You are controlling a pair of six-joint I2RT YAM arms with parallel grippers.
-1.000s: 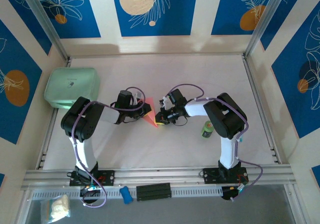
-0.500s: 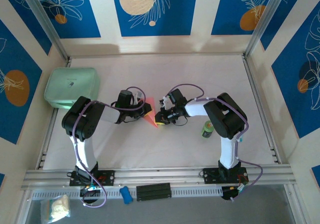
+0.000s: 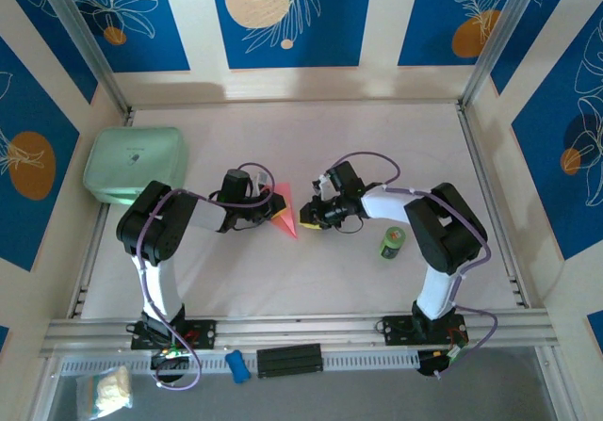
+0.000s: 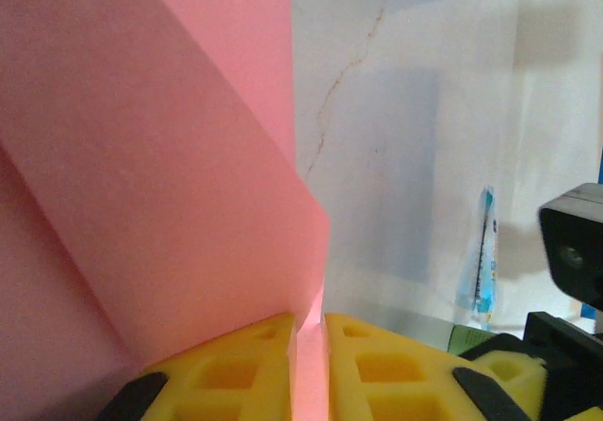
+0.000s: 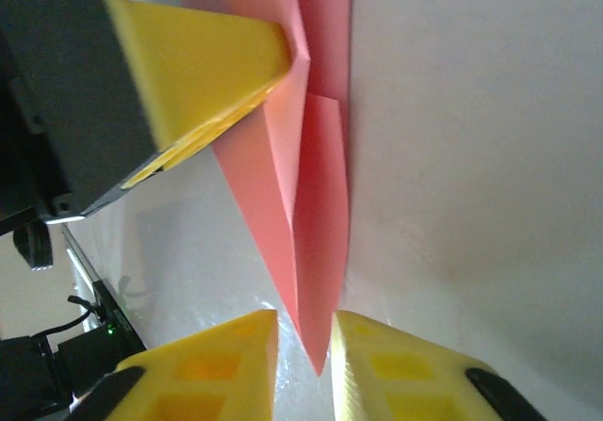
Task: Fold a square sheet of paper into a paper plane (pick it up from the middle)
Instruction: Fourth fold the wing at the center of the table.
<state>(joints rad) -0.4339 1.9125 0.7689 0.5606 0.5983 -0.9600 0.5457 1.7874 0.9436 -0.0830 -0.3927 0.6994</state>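
Between the left gripper's (image 4: 309,334) yellow fingers sits the narrow, pointed pink-red paper plane (image 4: 170,204). The two fingers are pressed together on a standing fold of it, with only the thickness of the paper between them. From that grip the dart runs out towards the right gripper (image 5: 304,329), and its sharp nose ends just short of that gripper's fingers. Those fingers stand slightly apart, with pale worktop (image 5: 471,157) showing beside the tip, so they are not clamped on it. Neither pad seems to touch the paper.

The plane looks very light and thin. It is stiffened only along its creases and layered folds, and it is limp across the single-layer wings. It will probably crumple or crease wrongly under a hard squeeze, and it may slide on the smooth worktop if pushed. The best place to hold it appears to be the centre fold, where the layers stack and where the left gripper already has it. The nose is the weakest part and bends easily.

In the left wrist view the paper runs off the frame above and to the left, so the wide tail end cannot be seen. In the overhead view the left gripper covers that same end. Whether the two wings match, and how many folds are finished, cannot be made out. A small green can (image 3: 392,244) stands to the right of the right gripper, well apart from it.
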